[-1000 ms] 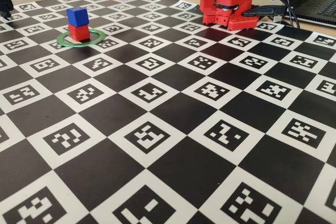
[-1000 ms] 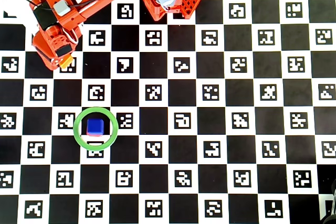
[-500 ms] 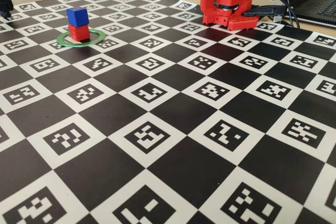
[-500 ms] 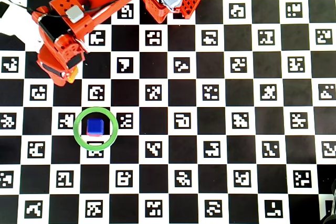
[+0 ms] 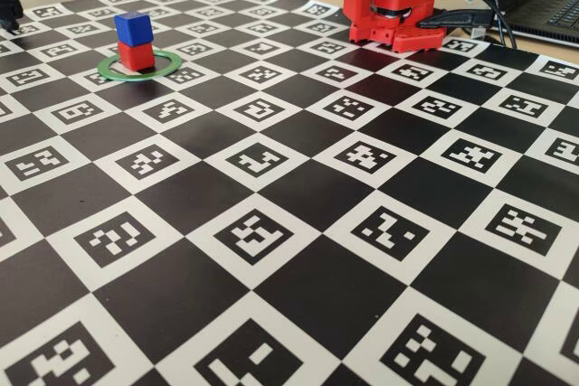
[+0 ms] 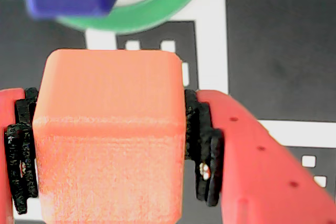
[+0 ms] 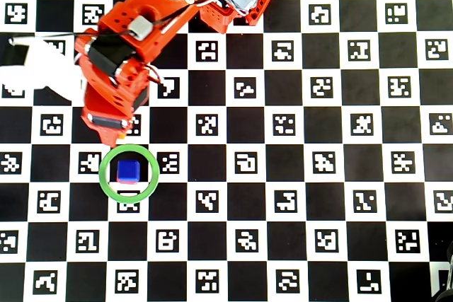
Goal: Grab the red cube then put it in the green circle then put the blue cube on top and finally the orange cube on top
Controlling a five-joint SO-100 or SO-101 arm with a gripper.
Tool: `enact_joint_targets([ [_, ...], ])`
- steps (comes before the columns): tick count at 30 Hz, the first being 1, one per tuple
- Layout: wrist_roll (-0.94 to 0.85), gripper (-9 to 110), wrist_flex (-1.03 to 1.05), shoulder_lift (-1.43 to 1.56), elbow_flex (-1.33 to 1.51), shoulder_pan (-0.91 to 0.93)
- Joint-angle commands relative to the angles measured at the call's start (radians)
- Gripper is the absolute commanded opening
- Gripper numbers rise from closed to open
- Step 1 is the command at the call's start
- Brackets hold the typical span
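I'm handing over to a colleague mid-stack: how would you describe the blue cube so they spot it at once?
Start from the checkerboard marker mat and find the only green circle on it, far left in the fixed view. Inside it stand two stacked cubes: the blue cube is the upper one, resting on the red cube. The orange cube is elsewhere, clamped between the fingers.

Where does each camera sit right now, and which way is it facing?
Fixed view: low at the board's near edge, looking across at the arm's base and the cube stack.
Wrist view: on the gripper, looking past the orange cube.
Overhead view: straight down on the arm.
All three show the blue cube and green circle.
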Motion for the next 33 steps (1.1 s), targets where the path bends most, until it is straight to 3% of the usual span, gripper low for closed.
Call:
enact_joint_targets([
  [1, -0.038, 3, 0.014, 0.006, -0.106, -0.038],
  [15, -0.064, 3, 0.04, -0.169, -0.273, -0.087],
  [33, -0.08, 3, -0.06, -0.285, -0.275, -0.051],
])
